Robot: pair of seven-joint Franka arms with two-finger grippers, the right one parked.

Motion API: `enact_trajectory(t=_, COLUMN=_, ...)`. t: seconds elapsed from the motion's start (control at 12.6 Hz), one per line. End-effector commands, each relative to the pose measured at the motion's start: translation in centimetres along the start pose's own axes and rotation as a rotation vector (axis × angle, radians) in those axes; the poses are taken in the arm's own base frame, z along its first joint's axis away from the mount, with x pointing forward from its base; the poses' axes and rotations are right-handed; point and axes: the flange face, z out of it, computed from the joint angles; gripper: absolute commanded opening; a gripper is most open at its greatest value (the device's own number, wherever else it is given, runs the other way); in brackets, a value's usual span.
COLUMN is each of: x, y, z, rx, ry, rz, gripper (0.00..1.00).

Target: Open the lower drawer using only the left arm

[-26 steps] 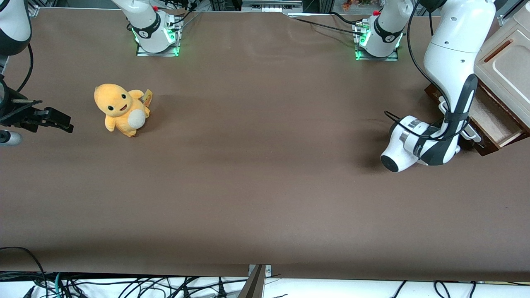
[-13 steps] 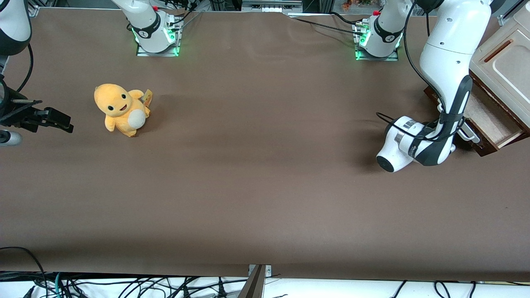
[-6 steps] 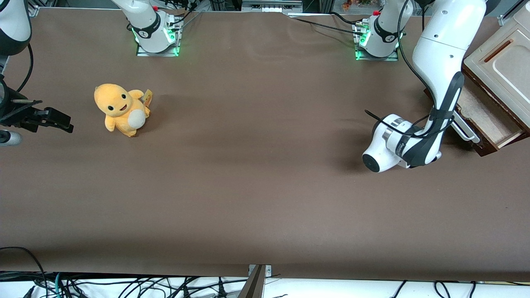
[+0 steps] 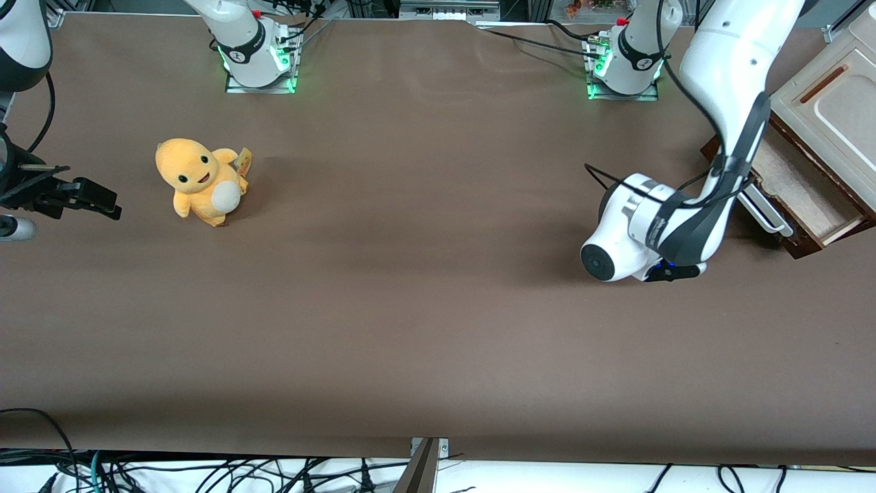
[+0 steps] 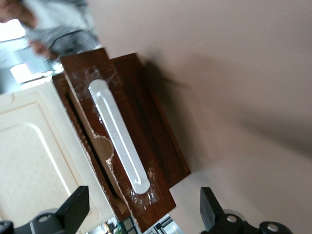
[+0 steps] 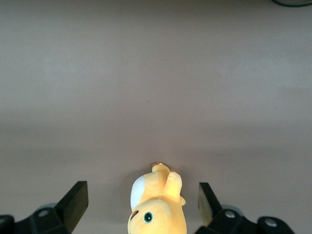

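**One drawer out, and a wrist close enough to knock it**

One thing worries me most from here: the left arm [image 4: 725, 75] is bent low over the table [image 4: 410, 308] with its wrist just beside the lower drawer [image 4: 797, 195], at the working arm's end of the table. The drawer stands pulled out of its cabinet [image 4: 831, 103], pale floor showing, so I judge the task done or close to it. Any careless swing of that wrist could clip the silver handle [image 5: 119, 139] or the dark front and push the drawer partly shut again, or skew the whole cabinet.

In the wrist view the gripper [image 5: 141, 217] has its fingers [image 5: 75, 209] spread wide apart, holding nothing, with the handle lying between and ahead of them, clear of both. So I am off the handle. If I drive forward by mistake, a fingertip would strike the drawer front, which already looks chipped and scuffed near the handle.

The looping black cable [image 4: 616, 179] hangs off the wrist on the side away from the drawer; I think a fast retreat might drag it across the table, though I see nothing there to snag. The yellow plush toy [image 4: 200, 179] sits well apart, toward the parked arm's end, and is no concern. I would lift straight up and away, slowly.
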Motion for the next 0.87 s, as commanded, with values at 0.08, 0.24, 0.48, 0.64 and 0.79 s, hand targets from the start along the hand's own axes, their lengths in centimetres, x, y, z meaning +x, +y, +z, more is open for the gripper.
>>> enact_trajectory(t=0.08, x=-2.4, y=-5.5, z=-7.1, rx=-0.280, ry=0.070, rz=0.129, gripper=1.00)
enact_trajectory(t=0.24, x=-4.1, y=-9.4, z=-10.0, rx=-0.459, ry=0.150, rz=0.109, gripper=1.00)
enact_trajectory(t=0.48, x=-6.4, y=-17.1, z=-11.5, rx=-0.732, ry=0.262, rz=0.152, gripper=1.00)
enact_trajectory(t=0.64, x=-7.3, y=-21.2, z=-11.4, rx=-0.795, ry=0.377, rz=0.211, gripper=1.00)
enact_trajectory(t=0.79, x=-8.0, y=-23.5, z=-10.5, rx=-0.822, ry=0.487, rz=0.230, gripper=1.00)
